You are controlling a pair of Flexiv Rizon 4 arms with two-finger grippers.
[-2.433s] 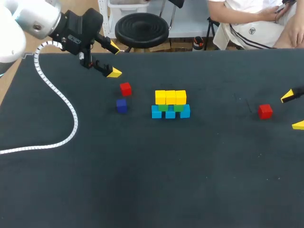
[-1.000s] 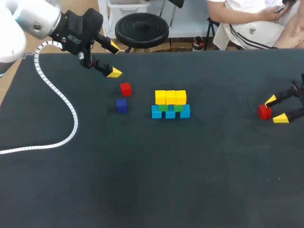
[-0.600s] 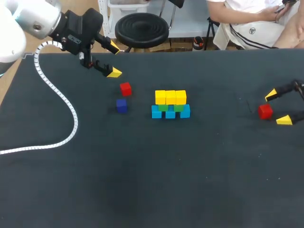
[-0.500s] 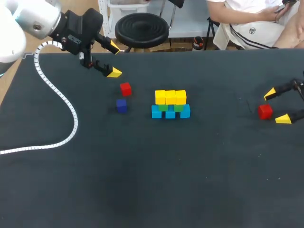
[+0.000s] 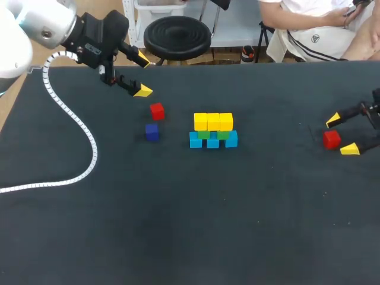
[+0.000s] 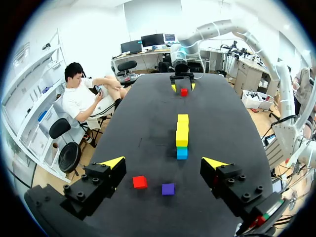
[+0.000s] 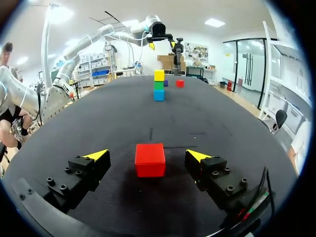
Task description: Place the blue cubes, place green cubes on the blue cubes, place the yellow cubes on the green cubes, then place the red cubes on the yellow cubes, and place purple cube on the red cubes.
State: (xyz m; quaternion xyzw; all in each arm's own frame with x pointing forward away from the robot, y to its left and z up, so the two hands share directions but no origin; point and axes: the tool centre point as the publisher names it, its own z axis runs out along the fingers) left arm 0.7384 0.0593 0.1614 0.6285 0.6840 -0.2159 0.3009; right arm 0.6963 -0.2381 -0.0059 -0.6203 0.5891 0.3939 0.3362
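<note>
In mid-table stands a stack: a row of blue cubes (image 5: 212,141), green cubes (image 5: 212,135) on them, and yellow cubes (image 5: 213,121) on top. One red cube (image 5: 331,139) lies on the table at the right, between the fingers of my open right gripper (image 5: 341,134). In the right wrist view, this red cube (image 7: 150,159) has a gap on either side, inside the right gripper (image 7: 147,155). A second red cube (image 5: 157,110) and a purple cube (image 5: 152,132) lie left of the stack. My open, empty left gripper (image 5: 142,75) hangs behind them.
A white ribbed cable (image 5: 71,119) runs from my left arm across the table's left side. In the left wrist view, the red cube (image 6: 139,181) and purple cube (image 6: 168,188) lie just ahead of the left gripper (image 6: 164,162), and the stack (image 6: 181,136) is farther on.
My right gripper came in from the table's right edge to straddle the red cube. Its fingers stayed wide open. The cube stayed put, and the left arm has not moved.
</note>
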